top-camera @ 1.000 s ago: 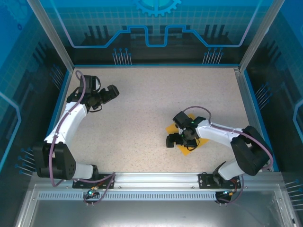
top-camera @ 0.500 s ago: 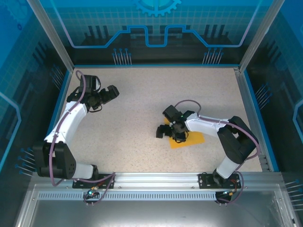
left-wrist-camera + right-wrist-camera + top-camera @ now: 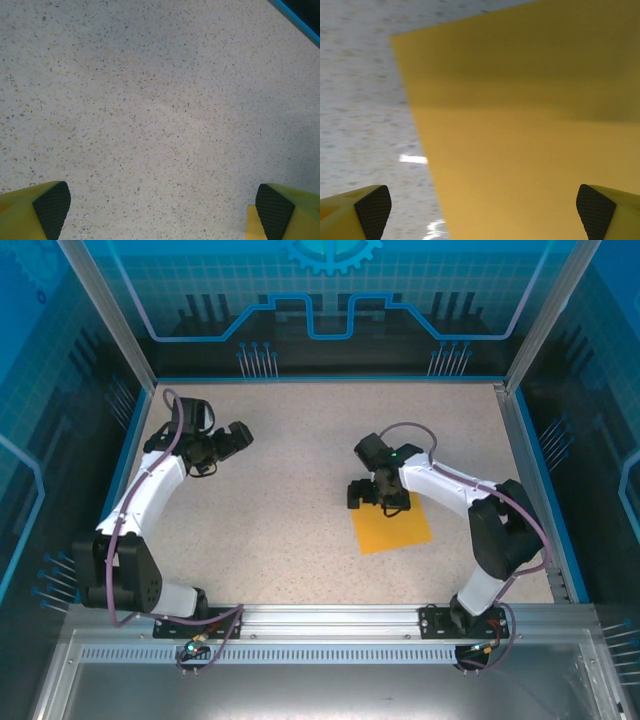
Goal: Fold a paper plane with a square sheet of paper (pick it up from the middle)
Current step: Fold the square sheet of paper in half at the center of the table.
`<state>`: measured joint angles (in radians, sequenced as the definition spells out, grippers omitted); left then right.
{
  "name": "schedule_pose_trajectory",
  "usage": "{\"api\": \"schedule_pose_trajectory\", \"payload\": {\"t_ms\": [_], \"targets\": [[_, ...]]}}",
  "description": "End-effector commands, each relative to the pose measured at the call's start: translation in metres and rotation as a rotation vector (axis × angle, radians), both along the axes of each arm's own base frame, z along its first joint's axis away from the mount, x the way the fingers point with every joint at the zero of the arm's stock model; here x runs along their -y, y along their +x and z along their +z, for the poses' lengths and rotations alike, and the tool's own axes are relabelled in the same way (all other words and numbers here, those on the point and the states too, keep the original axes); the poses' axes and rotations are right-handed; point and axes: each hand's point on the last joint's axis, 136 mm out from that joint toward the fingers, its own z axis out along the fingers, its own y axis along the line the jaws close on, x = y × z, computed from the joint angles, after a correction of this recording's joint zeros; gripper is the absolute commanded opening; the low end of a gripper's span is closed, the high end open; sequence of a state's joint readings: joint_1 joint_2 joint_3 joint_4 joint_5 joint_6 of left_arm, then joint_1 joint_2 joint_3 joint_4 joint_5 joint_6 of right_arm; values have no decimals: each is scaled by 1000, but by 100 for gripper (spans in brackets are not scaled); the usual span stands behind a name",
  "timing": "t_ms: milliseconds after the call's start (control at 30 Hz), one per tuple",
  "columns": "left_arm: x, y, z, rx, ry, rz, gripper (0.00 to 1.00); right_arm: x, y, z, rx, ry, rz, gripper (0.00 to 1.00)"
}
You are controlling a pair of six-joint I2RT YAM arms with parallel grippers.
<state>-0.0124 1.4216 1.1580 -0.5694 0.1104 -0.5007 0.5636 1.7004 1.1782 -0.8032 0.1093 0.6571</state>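
The square sheet of paper [image 3: 392,525] lies flat and unfolded, right of the worktop's [image 3: 300,460] centre. The right gripper [image 3: 378,498] hangs spread and empty over its far edge. The left gripper [image 3: 228,443], likewise spread, sits near the far-left corner. This looks like the pickup stage, and the next move probably calls for centring and pinching mid-sheet.

square sheet of paper [image 3: 393,529]: smooth, matt | table [image 3: 290,490]: speckled, slight sheen | left fingers [image 3: 20,216]: yellow plastic, black rubbery pads [image 3: 52,207]
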Motion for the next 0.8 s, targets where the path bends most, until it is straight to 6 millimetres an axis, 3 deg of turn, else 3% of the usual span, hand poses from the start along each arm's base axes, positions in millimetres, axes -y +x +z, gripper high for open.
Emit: {"api": "schedule_pose_trajectory", "payload": {"t_ms": [0, 400, 767], "targets": [[8, 3, 7, -9, -44, -4, 99, 16, -2, -5, -61, -73, 75, 99], [8, 2, 5, -21, -42, -11, 98, 21, 0, -44, -166, -98, 88, 99], [8, 2, 3, -32, -41, -16, 99, 34, -21, -84, -271, -137, 56, 97]]}}
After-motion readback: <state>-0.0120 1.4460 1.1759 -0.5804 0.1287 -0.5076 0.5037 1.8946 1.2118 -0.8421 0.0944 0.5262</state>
